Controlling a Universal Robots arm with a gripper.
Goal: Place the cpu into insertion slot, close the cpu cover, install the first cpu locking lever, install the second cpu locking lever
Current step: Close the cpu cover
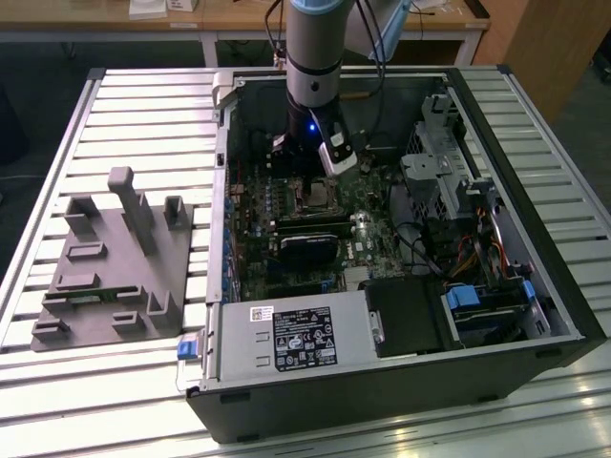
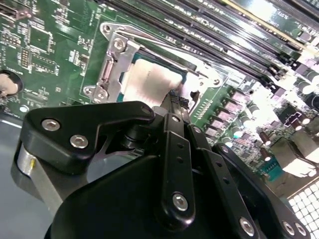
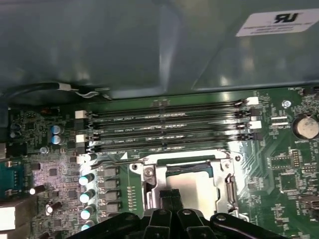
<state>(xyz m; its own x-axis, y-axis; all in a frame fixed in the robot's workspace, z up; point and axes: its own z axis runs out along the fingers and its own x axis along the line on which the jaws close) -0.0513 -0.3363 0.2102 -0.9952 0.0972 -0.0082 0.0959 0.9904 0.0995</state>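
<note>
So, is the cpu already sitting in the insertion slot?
Yes, in the second wrist view the cpu lies flat inside the insertion slot, its pale metal face up.

1. A case lies on the surface; a fixture stands beside it, at the exterior view's left.
2. The board lies in the case, with the insertion slot near its middle.
3. The cpu lies in the slot, with the cpu cover framing it.
4. Memory slots run just beside the insertion slot.
5. The hand hangs over the slot, fingertips at the cpu's edge.
</note>
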